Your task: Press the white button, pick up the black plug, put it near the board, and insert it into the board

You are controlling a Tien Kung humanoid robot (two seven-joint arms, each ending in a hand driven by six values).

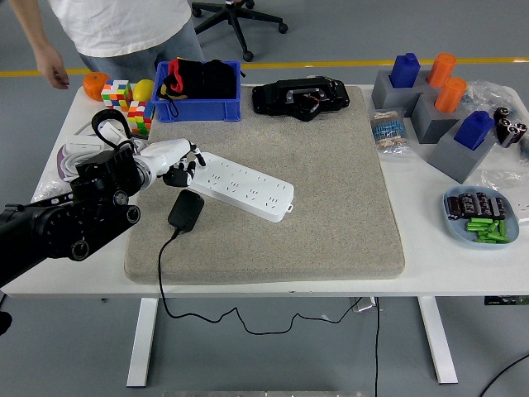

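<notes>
The left hand, white-backed with black fingers, sits at the left end of the white rectangular plastic power board, its fingers loosely curled and holding nothing, their tips at or on the end where the white button would be; the button itself is hidden beneath the hand. Judged from this, the pressing step is in hand and the plug work has not begun. The black blocky plug lies flat on the grey felt mat, just beside the board's near-left corner and apart from it, with its black cable trailing off the near edge of the white desk. The board's long axis runs diagonally from far-left to near-right; the plug's long axis runs roughly near-to-far, tilted slightly right at its far end. The next move calls for lifting off the board and coming down over the plug to grasp it. The right hand is not visible.
</notes>
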